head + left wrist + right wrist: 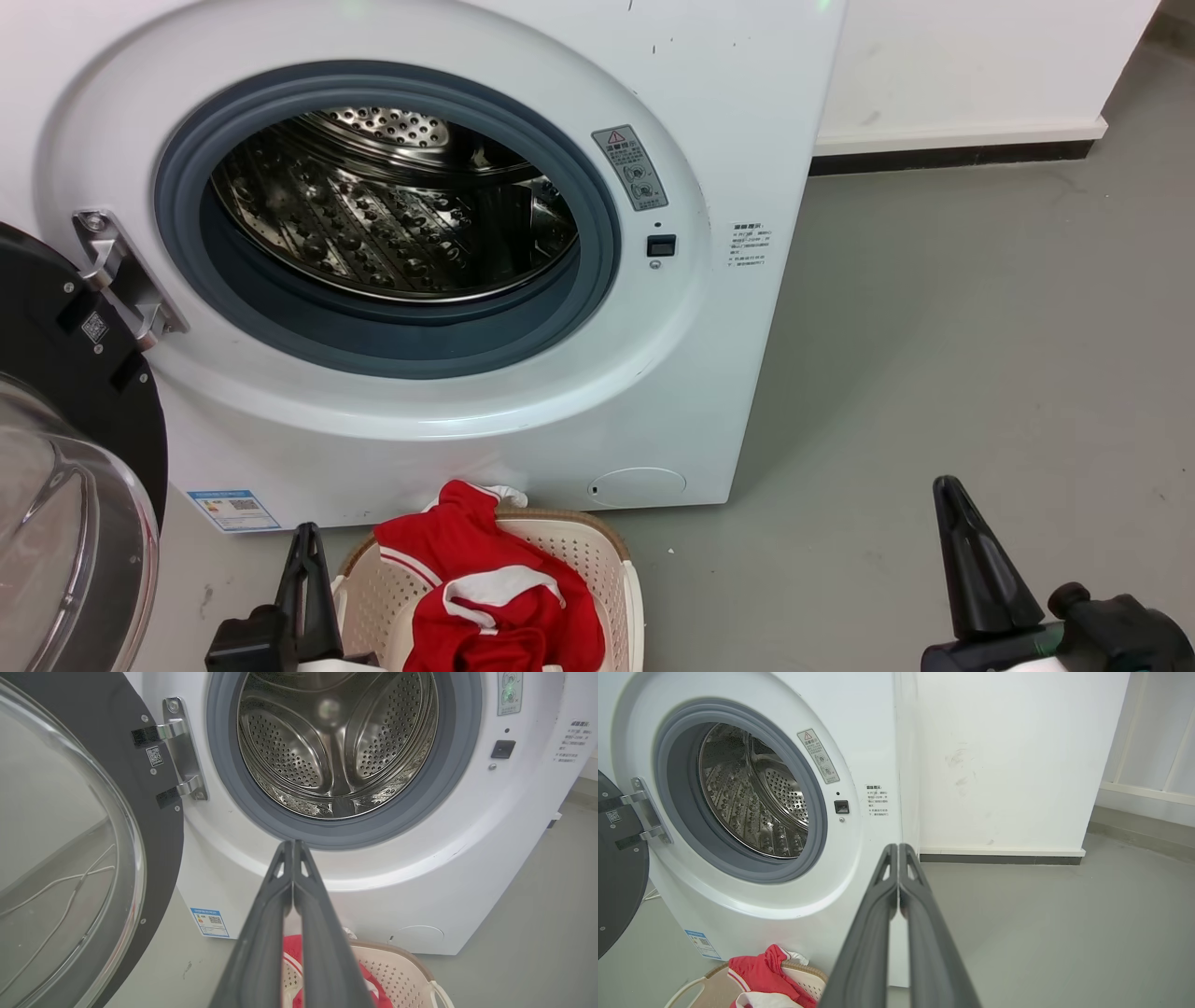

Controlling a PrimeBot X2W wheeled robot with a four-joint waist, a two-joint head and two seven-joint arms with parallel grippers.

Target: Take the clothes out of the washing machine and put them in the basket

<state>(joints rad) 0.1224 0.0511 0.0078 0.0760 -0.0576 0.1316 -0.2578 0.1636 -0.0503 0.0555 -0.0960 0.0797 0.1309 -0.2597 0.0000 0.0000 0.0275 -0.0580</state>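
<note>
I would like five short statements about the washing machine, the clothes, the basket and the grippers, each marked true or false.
1. No clothes show inside the drum of the washing machine. True.
2. The door is closed. False: it stands open, swung out on its hinge side.
3. The red clothes lie in the basket. True.
4. The left gripper holds the clothes. False: its fingers are shut together on nothing.
5. The basket stands on top of the machine. False: it stands on the floor in front of the machine.
6. The right gripper is shut. True.
</note>
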